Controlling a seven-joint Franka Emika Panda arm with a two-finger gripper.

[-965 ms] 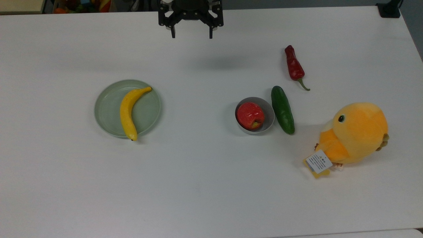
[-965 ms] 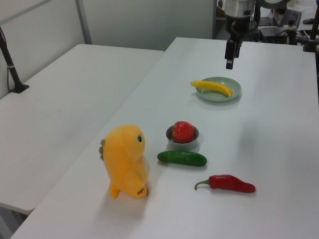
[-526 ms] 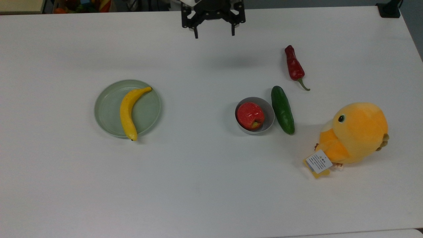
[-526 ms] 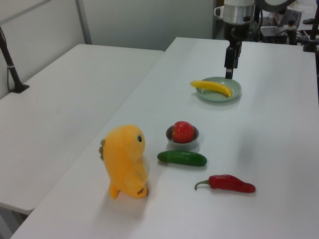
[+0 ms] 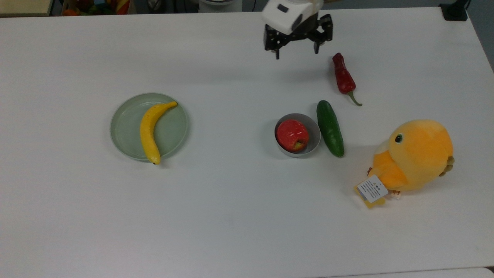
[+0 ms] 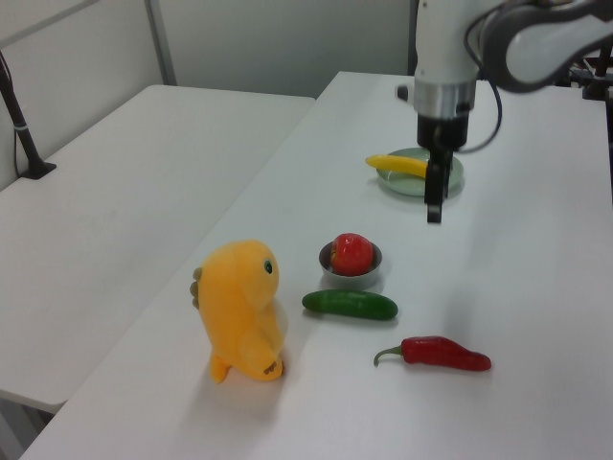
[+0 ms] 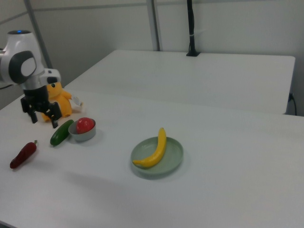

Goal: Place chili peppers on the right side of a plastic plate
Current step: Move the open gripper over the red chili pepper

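Note:
The dark red chili pepper (image 5: pixel 343 77) lies on the white table at the top view's upper right, its green stem pointing toward the cucumber; it is also near the front in the left view (image 6: pixel 441 353) and at the right view's far left (image 7: pixel 23 155). The pale green plastic plate (image 5: pixel 127 127) (image 6: pixel 452 178) (image 7: pixel 173 156) sits far off at the top view's left with a yellow banana (image 5: pixel 150 129) across it. My gripper (image 5: pixel 296 54) (image 6: pixel 434 206) (image 7: pixel 44 122) hangs open and empty above the table, just to the top view's left of the chili's blunt end.
A grey bowl (image 5: pixel 314 133) holding a red apple (image 5: pixel 292 135) stands beside a dark green cucumber (image 5: pixel 330 128), below the chili in the top view. An orange plush bird (image 5: pixel 417 154) sits at the top view's right. The table's back edge is close behind my gripper.
My gripper has travelled from the table's back middle toward the top view's right and come down nearer the chili. Nothing on the table has moved.

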